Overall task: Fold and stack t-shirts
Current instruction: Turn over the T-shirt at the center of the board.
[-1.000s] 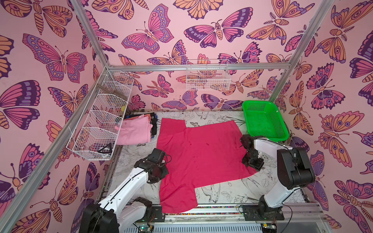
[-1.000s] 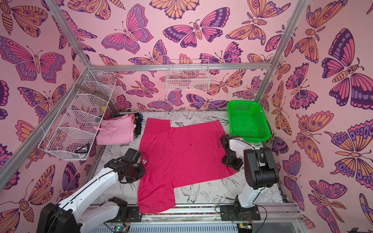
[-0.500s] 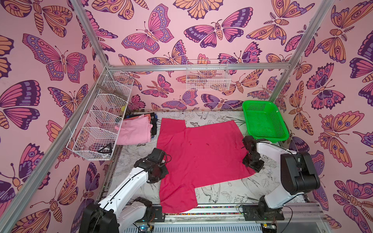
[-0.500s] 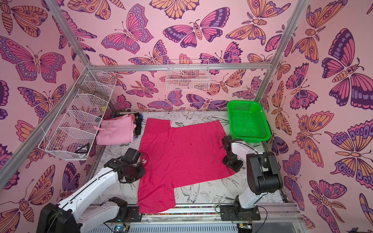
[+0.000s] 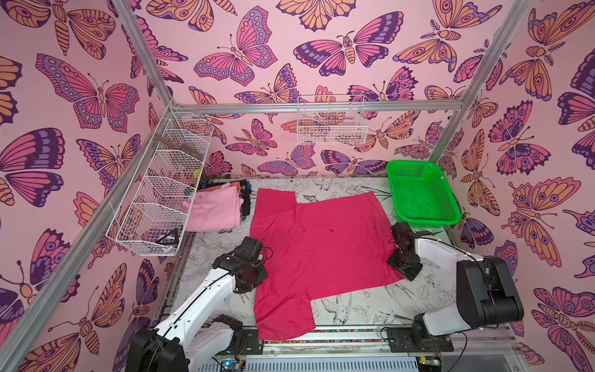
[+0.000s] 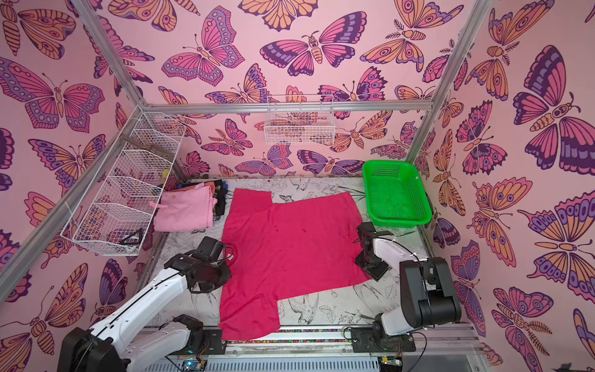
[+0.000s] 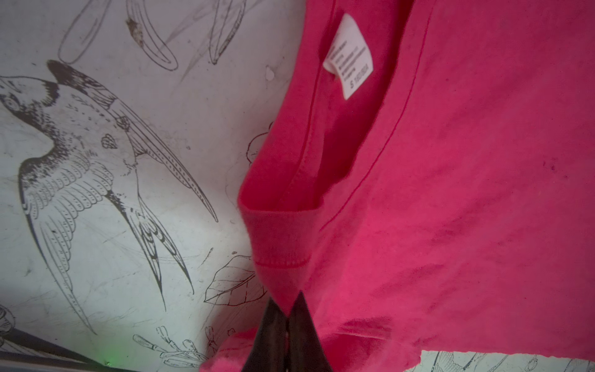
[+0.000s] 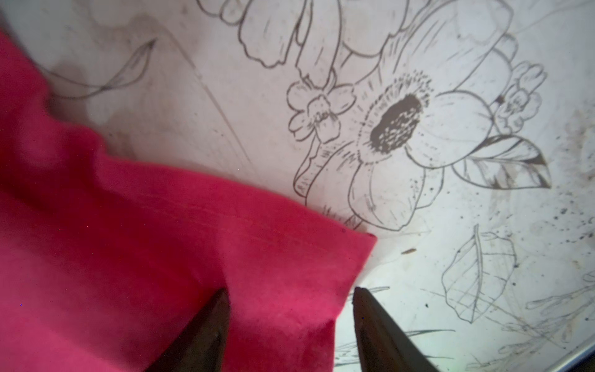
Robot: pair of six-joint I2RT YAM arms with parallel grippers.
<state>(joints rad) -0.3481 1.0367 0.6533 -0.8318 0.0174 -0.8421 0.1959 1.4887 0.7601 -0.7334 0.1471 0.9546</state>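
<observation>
Crimson t-shirt pinched by left end effector, right end effector spread near green basket.

Both top views are bright, evenly lit and sharp, with wide-angle stretching toward the edges. In the left wrist view the print on the label is blurred and the corners darken. The right wrist view is soft: the red shirt blurs into dim shadow, while the table glares pale.
</observation>
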